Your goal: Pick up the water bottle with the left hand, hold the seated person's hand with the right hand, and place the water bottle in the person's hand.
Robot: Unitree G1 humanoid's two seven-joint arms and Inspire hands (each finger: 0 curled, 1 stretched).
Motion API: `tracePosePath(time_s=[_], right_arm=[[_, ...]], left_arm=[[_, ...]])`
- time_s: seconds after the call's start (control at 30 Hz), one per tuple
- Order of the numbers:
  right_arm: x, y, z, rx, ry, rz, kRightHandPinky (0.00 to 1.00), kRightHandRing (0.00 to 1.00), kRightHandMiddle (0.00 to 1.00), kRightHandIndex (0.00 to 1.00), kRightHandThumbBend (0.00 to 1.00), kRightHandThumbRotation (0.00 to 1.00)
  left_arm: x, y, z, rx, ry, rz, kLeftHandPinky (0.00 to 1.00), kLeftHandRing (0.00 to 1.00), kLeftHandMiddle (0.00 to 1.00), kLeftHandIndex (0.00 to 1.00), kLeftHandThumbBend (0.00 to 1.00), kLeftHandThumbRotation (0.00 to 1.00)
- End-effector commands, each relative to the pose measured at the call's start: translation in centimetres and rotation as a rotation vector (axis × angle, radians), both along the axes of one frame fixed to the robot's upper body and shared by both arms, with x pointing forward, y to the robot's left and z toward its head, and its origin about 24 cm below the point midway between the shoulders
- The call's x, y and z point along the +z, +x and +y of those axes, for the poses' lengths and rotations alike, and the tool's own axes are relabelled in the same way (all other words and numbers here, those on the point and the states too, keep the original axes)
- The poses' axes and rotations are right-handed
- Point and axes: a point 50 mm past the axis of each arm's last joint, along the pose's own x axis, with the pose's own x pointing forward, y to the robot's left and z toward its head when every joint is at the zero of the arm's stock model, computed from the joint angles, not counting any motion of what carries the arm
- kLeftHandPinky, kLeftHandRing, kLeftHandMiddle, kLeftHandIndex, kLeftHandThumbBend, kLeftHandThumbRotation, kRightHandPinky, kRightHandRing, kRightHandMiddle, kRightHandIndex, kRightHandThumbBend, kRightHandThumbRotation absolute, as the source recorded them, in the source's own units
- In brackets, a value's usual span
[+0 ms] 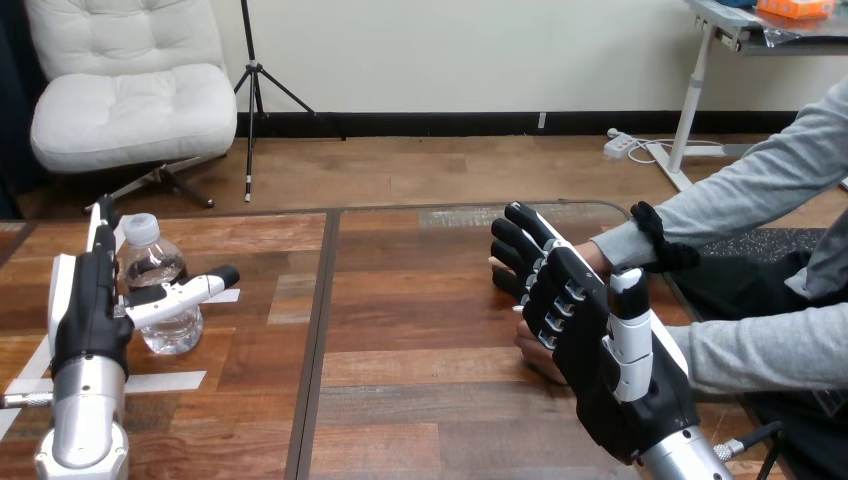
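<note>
Water bottle (160, 268): stands upright on the left part of the table (420, 300), clear, with its white cap (140, 228) on. Rests on the wood among strips of white tape (160, 382), well apart from the person's hands at the far right.

Left hand (88, 310): rises from the bottom edge on a silver forearm (85, 410), just left of the bottle and seen edge-on. Open, with fingers straight and pointing away up the table. Holds its thumb (190, 290) stretched out sideways across the front of the bottle's lower half. Impossible to say whether that thumb touches the plastic; no sign of any finger wrapped round the bottle.

Right hand (590, 340): reaches in from the lower right, palm towards the camera, over the right part of the table. Open too, with fingers (520, 245) nearly straight, a little spread, aimed up and to the left, and the thumb (630, 320) lying straight along the hand's right side.

Person's upper hand (598, 257): comes in from the right on a grey sleeve (740, 190) and lies behind the robot's fingers, largely hidden by them. Touching or merely close: cannot tell, and no curl round it visible.

Person's lower hand (535, 358): peeks out at the left edge of the robot's palm, on a second grey sleeve (770, 350), low over the table
</note>
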Motion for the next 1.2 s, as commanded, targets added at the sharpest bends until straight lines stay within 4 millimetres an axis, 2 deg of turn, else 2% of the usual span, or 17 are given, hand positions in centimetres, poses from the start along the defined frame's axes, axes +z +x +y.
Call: tracePosePath(time_s=[0.0,0.63,1.17], right_arm=[[2.1,1.0,0.6,0.017,0.021,-0.100,1.00,0.98,0.96,0.96,1.00,1.00],[2.2,1.0,0.5,0.018,0.019,-0.105,1.00,0.98,0.96,0.96,1.00,1.00],[2.2,1.0,0.4,0.022,0.023,-0.104,1.00,0.98,0.97,0.96,1.00,1.00]], left_arm=[[2.4,2.1,0.1,-0.012,0.052,-0.064,0.97,1.00,1.00,1.00,0.97,0.11],[2.4,2.7,0.3,0.024,0.032,-0.050,0.97,1.00,1.00,1.00,0.96,0.15],[2.5,3.2,0.8,0.070,-0.004,-0.044,0.99,1.00,1.00,1.00,0.94,0.15]])
